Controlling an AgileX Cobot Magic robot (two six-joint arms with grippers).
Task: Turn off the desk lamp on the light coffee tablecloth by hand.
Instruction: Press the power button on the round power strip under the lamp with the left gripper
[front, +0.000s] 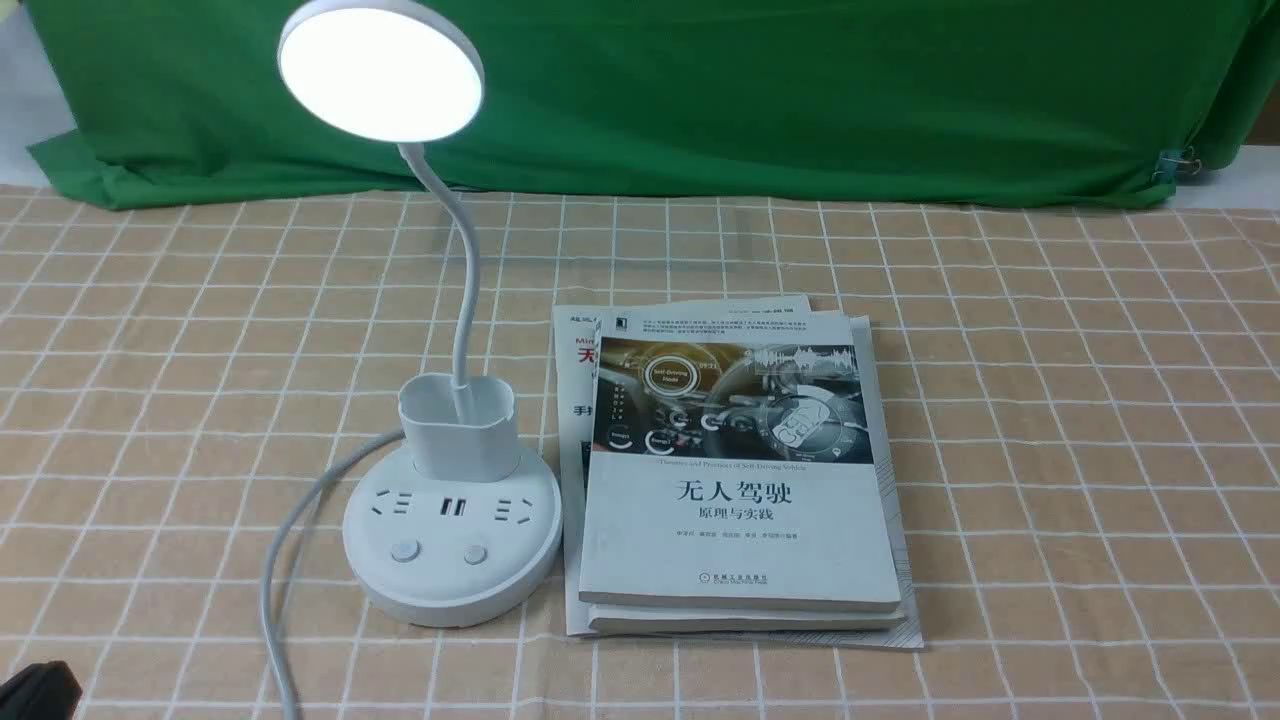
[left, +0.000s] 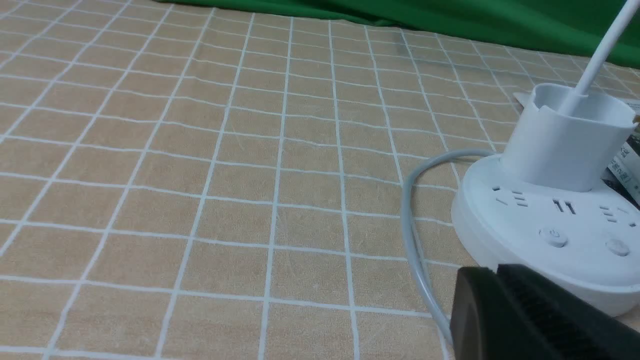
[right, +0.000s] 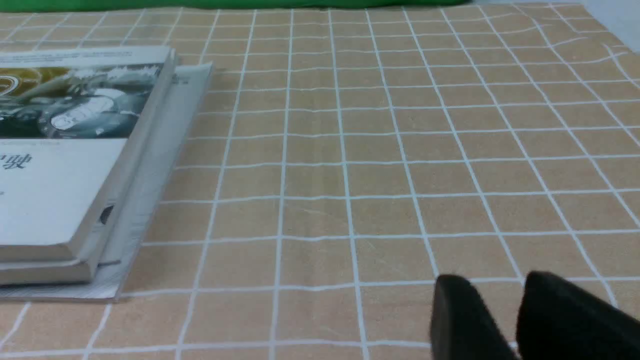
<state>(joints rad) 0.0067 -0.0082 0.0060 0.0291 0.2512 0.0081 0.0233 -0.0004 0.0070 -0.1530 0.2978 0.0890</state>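
The white desk lamp stands on the light coffee tablecloth (front: 1050, 400), left of centre. Its round disc head (front: 380, 70) glows brightly. The bendy neck rises from the pen cup (front: 458, 425) on the round base (front: 450, 590), which has sockets and two buttons (front: 405, 550). In the left wrist view my left gripper (left: 496, 270) is shut and empty, well away to the front left of the base (left: 530, 220), short of the buttons (left: 553, 237). My right gripper (right: 497, 282) is open and empty, low over bare cloth right of the books.
A stack of books (front: 735, 480) lies right beside the lamp base; its edge also shows in the right wrist view (right: 75, 190). The white cord (front: 275, 560) loops from the base toward the front left. A plain green cloth (front: 800, 90) hangs at the back.
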